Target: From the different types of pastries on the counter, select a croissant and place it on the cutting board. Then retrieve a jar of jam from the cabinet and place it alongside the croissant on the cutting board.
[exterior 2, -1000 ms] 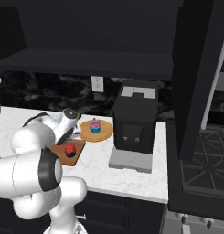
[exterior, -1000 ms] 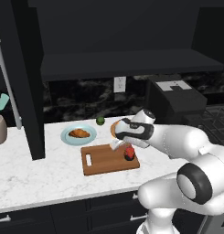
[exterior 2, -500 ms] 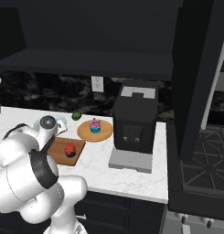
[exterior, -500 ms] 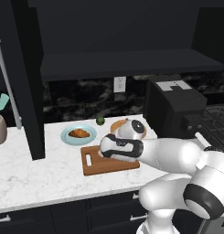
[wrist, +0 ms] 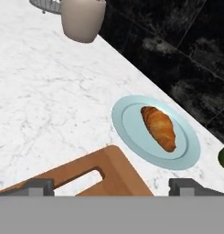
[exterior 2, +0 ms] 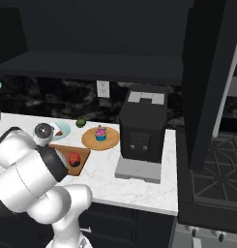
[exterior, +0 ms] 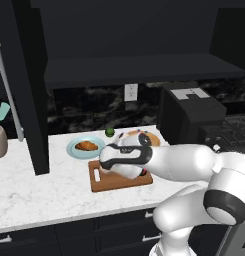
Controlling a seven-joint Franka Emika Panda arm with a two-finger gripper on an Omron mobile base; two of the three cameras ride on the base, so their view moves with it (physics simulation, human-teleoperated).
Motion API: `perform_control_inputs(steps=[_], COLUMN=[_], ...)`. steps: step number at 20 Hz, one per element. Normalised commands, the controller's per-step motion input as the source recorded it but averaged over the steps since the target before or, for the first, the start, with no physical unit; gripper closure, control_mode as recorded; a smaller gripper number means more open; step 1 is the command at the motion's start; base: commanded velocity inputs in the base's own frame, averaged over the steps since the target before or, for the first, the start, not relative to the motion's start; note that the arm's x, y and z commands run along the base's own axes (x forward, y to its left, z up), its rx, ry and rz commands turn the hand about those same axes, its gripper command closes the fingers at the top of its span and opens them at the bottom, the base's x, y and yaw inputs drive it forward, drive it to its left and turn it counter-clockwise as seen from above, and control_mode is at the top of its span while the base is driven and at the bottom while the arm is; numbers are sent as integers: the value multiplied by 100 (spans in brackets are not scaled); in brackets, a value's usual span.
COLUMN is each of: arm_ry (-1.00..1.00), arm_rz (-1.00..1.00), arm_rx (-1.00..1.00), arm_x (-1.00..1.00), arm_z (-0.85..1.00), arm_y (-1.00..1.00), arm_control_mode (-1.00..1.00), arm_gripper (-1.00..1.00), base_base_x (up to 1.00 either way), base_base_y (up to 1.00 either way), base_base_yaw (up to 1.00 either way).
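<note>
Kitchen: marble counter (exterior: 39,192), stove (exterior 2: 214,181)

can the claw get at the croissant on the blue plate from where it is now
Probably yes. The croissant lies bare on the blue plate just past the cutting board, with nothing in front of the open claw.

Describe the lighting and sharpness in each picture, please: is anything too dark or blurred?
Left base view: the cabinet is almost black, while the counter is bright and evenly lit. Right base view: the coffee machine loses detail in the dark. Hand view: the croissant on its pale blue plate is sharp, without glare.
</note>
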Motion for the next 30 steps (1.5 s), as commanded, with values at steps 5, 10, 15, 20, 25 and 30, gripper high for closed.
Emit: perform_control_inputs(steps=[5, 10, 15, 20, 25, 30], arm_ry=[-2, -15, -3, 13, 43, 36], arm_rz=[1, 13, 19, 12, 4, 0], arm_rx=[-1, -17, -12, -9, -17, -16], arm_x=[-3, -18, 0, -1, -25, -21], arm_z=[6, 47, 78, 97, 100, 84], arm_y=[0, 28, 16, 21, 17, 19], arm_control_mode=[-100, -100, -100, -100, -100, -100], arm_gripper=[-100, -100, -100, -100, -100, -100], base_base_x=[0, 0, 0, 0, 0, 0], base_base_y=[0, 0, 0, 0, 0, 0], base_base_yaw=[0, 0, 0, 0, 0, 0])
